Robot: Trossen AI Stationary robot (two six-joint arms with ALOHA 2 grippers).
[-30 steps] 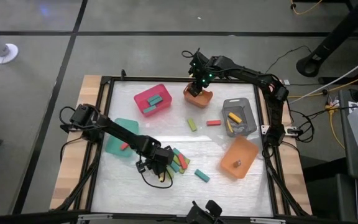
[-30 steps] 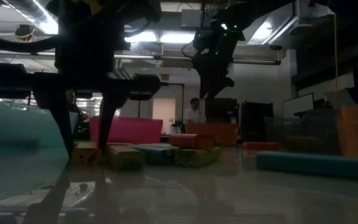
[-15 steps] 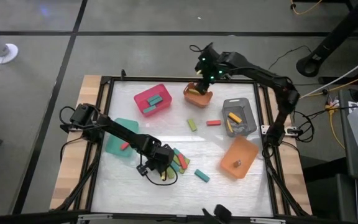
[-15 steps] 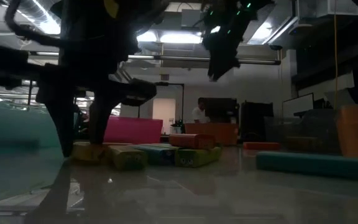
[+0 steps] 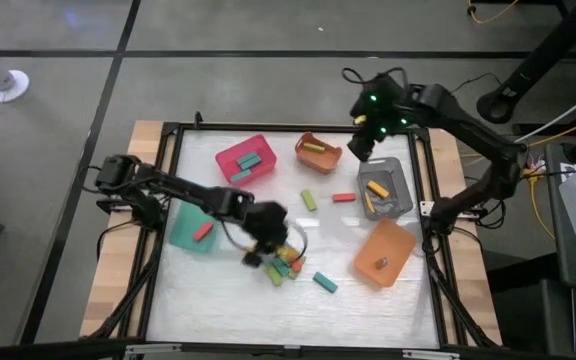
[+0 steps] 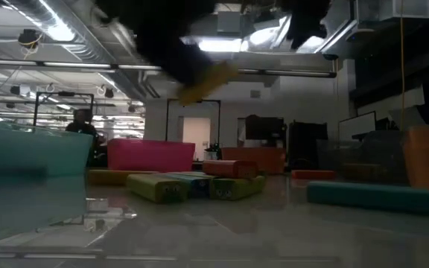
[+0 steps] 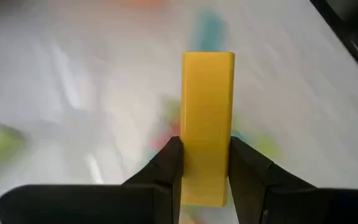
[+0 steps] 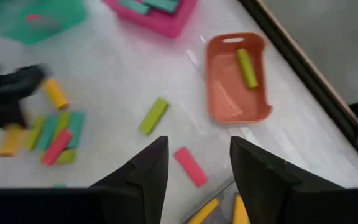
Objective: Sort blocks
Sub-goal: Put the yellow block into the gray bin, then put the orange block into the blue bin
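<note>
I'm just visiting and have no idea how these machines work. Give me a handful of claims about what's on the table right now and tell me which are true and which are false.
1. The left gripper holds a yellow block. True.
2. The pink bin holds only red blocks. False: teal ones lie in it.
3. The right gripper is carrying a block. False: its fingers are open with nothing between them.
4. A light green block lies in the small orange bin. True.
5. The grey bin holds yellow blocks. True.
</note>
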